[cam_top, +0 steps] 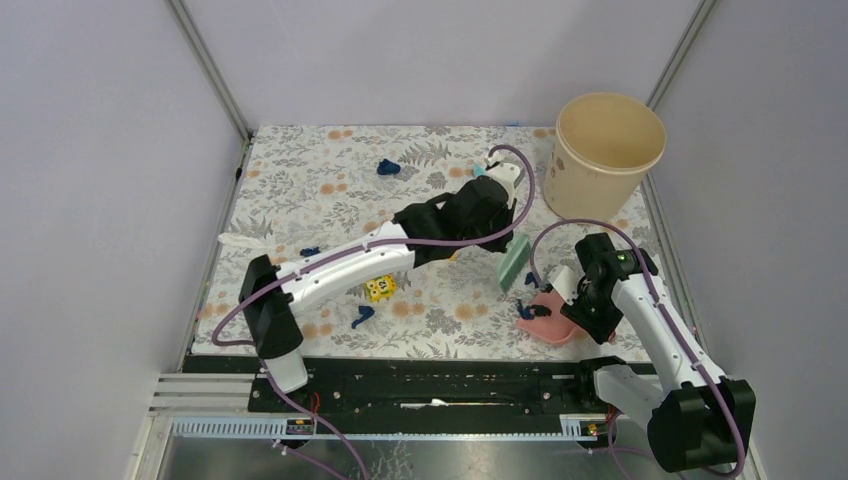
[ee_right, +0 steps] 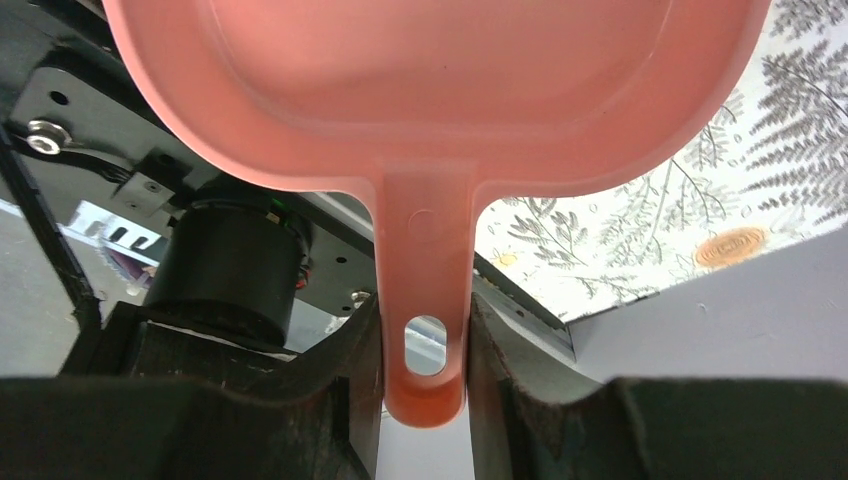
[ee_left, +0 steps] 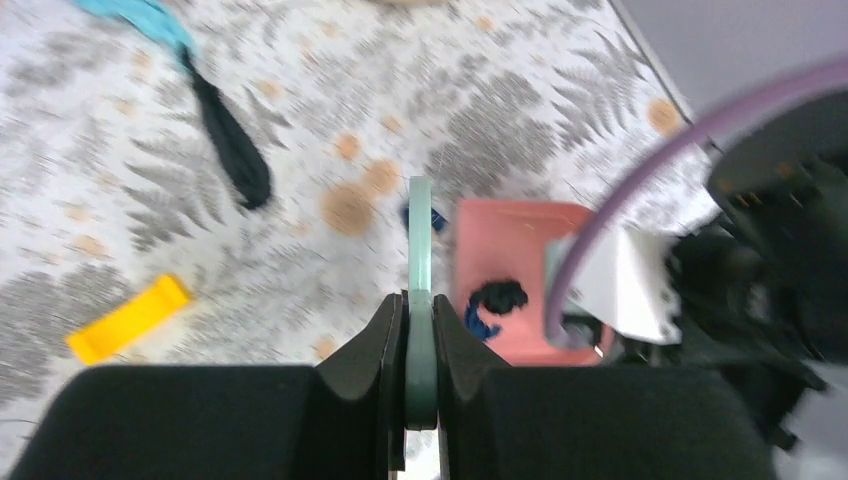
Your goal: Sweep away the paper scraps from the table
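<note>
- Table (cam_top: 300, 175) with a white cloth printed with ferns and orange flowers fills the middle of the top view.
- Beige bucket (cam_top: 608, 150) stands upright at the table's far right corner.
- Left arm (cam_top: 340, 262) reaches from its base at the near left diagonally across the cloth towards the right.
- Right arm (cam_top: 650, 310) bends in from the near right corner.
- Pink dustpan (ee_right: 440, 100) sits at the near right part of the table. The right gripper (ee_right: 425, 335) is pinched onto its handle, a finger pressed to each side.
- Flat green tool (ee_left: 421, 250) is clamped edge-on in the left gripper (ee_left: 420, 325), its lower end just beside the dustpan's open side.
- Yellow toy block (cam_top: 380, 288) lies near the left arm, towards the near edge.
- Yellow piece (ee_left: 128, 320) lies flat on the cloth, to the left in the left wrist view.
- Paper scraps (cam_top: 388, 167): one dark blue wad at the far centre, another (cam_top: 362, 317) near the front edge, a small one (cam_top: 310, 250) beside the left arm, and one (ee_left: 495, 300) inside the dustpan.
- Black strip (ee_left: 235, 150) and teal strip (ee_left: 140, 20) lie on the cloth, their ends meeting.
</note>
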Controlling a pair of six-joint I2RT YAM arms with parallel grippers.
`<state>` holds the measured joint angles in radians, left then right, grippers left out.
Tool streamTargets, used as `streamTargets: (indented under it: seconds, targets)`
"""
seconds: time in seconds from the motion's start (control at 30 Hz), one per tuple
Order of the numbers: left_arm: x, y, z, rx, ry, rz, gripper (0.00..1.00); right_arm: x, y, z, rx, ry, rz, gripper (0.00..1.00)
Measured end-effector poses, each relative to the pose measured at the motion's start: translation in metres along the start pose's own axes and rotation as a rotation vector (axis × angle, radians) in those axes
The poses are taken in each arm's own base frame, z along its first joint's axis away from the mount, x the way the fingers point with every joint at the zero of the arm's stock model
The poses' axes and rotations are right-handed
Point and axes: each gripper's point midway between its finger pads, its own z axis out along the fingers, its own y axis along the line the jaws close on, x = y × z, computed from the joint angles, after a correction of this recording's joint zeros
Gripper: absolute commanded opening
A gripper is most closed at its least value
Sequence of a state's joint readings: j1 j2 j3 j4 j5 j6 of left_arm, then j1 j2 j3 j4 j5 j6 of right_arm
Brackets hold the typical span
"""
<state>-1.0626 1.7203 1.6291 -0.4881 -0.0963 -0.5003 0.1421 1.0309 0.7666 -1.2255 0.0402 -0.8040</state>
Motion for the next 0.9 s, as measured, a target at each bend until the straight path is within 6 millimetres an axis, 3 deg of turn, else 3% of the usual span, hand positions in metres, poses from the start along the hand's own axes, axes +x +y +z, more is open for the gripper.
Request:
streamTargets:
  seconds: [0.17, 0.4, 0.53, 0.77, 0.9]
  targets:
    - [-0.02, 0.033, 0.033, -0.162, -0.034, 0.11, 0.0, 0.009, -0.009, -0.003, 0.061, 0.045, 0.022, 0.0]
    - [0.005, 0.065, 0.09, -0.26, 0.075, 0.222, 0.0, 0.014, -0.017, -0.005, 0.112, 0.085, 0.062, 0.0]
    - [0.003, 0.052, 0.098, -0.184, 0.086, 0.205, 0.0, 0.012, -0.021, -0.002, 0.11, 0.096, 0.081, 0.0]
    - [0.024, 0.013, 0.109, 0.078, 0.147, 0.079, 0.0, 0.001, -0.023, 0.009, 0.065, 0.097, 0.085, 0.0]
    - [0.035, -0.007, 0.104, 0.207, 0.17, -0.012, 0.0, -0.003, -0.02, 0.013, 0.036, 0.089, 0.087, 0.0]
